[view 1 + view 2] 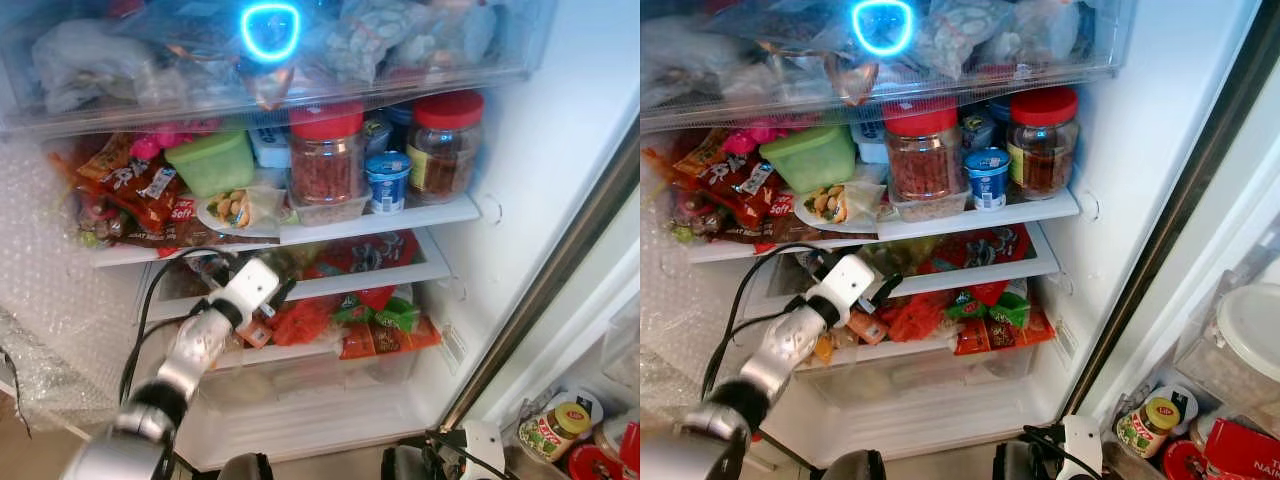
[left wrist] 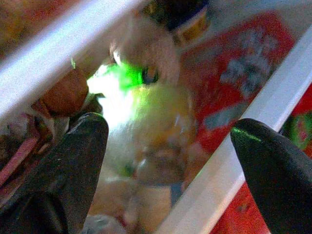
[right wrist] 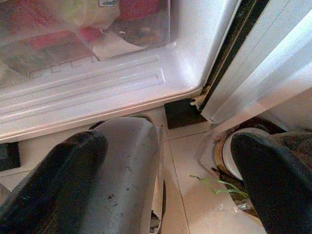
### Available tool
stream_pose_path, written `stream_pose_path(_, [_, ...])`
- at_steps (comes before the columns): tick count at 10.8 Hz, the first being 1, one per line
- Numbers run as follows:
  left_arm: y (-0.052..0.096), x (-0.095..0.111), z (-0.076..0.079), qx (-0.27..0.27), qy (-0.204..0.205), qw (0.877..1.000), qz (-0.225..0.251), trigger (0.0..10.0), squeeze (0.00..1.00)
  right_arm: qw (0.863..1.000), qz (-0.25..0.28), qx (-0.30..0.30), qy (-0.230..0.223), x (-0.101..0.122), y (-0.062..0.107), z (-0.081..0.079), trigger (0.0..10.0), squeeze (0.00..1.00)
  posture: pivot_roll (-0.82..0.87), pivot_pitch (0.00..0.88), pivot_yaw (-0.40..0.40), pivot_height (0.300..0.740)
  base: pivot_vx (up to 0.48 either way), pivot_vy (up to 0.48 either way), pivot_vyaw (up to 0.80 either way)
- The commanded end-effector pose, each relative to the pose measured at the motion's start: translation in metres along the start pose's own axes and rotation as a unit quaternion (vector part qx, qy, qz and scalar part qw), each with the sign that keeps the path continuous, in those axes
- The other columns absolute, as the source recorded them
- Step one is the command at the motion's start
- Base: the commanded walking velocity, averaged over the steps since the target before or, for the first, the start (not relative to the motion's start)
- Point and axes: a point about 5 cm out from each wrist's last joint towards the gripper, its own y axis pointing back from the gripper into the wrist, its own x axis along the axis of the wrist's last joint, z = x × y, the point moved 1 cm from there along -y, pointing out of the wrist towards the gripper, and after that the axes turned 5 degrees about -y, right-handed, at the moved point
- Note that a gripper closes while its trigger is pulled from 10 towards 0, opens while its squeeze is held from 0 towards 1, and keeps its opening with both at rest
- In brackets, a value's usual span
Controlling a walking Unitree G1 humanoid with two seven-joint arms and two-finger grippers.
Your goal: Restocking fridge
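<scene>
The fridge stands open with full shelves. My left gripper [image 1: 283, 291] reaches into the low shelf [image 1: 345, 284], fingers open. In the left wrist view a blurred yellow-green packet [image 2: 146, 114] lies just ahead, between the two open fingertips [image 2: 85, 134], beside a red snack bag [image 2: 239, 83]; I cannot tell whether they touch it. The same red bag [image 1: 368, 252] lies on that shelf. My right gripper [image 3: 168, 141] hangs open low by the floor, in front of the fridge's bottom ledge [image 3: 97, 95], holding nothing.
Two red-lidded jars [image 1: 326, 155] [image 1: 445, 145], a yogurt cup [image 1: 387, 180] and a green box [image 1: 212, 162] stand on the upper shelf. Snack packs lie on the shelf above the bottom drawer [image 1: 330, 335]. Bubble wrap [image 1: 40, 300] hangs at left. A jar [image 1: 555, 425] sits in the door shelf at right.
</scene>
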Motion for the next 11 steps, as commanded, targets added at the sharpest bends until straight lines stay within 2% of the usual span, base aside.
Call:
stream_pose_path(1, [0.005,0.002,-0.001,0.011,0.019,1.000,0.013,10.0,0.00,0.997,-0.071,-0.005,-0.015,-0.038,0.008,-0.002,10.0,0.00,-0.13,0.000,0.075,0.616,0.000,0.000,0.00])
stream_pose_path(2, [0.014,0.001,0.007,0.020,0.058,0.998,0.015,10.0,0.00,0.997,-0.071,-0.005,-0.014,-0.038,0.008,-0.002,10.0,0.00,-0.13,0.000,0.079,0.616,0.000,0.000,0.00])
stream_pose_path(3, [0.024,-0.003,0.012,0.023,0.073,0.997,0.009,10.0,0.00,0.997,-0.072,-0.004,-0.011,-0.038,0.008,-0.002,10.0,0.00,-0.13,0.000,0.082,0.616,0.000,0.000,0.00])
stream_pose_path(4, [0.051,-0.019,0.011,0.073,0.100,0.992,-0.029,10.0,0.00,0.997,-0.072,-0.003,-0.007,-0.038,0.008,-0.002,10.0,0.00,-0.13,0.000,0.079,0.616,0.000,0.000,0.00])
stream_pose_path(5, [0.063,-0.024,0.009,0.103,0.117,0.987,-0.042,10.0,0.00,0.997,-0.072,-0.004,-0.005,-0.038,0.008,-0.001,10.0,0.00,-0.12,0.000,0.079,0.616,0.000,0.000,0.00])
stream_pose_path(7, [0.089,-0.038,0.003,0.186,0.198,0.959,-0.085,10.0,0.00,0.997,-0.074,-0.006,0.002,-0.038,0.009,0.002,10.0,0.00,-0.11,0.000,0.069,0.616,0.000,0.000,0.00])
stream_pose_path(9, [0.100,-0.049,0.000,0.232,0.247,0.934,-0.114,10.0,0.00,0.997,-0.076,-0.005,0.007,-0.038,0.009,0.002,10.0,0.00,-0.11,0.000,0.063,0.616,-0.142,0.000,0.00])
stream_pose_path(11, [0.106,-0.057,-0.003,0.248,0.257,0.924,-0.136,10.0,0.00,0.997,-0.075,-0.006,0.012,-0.038,0.009,0.004,10.0,0.00,-0.11,0.000,0.041,0.616,-0.371,0.000,0.00])
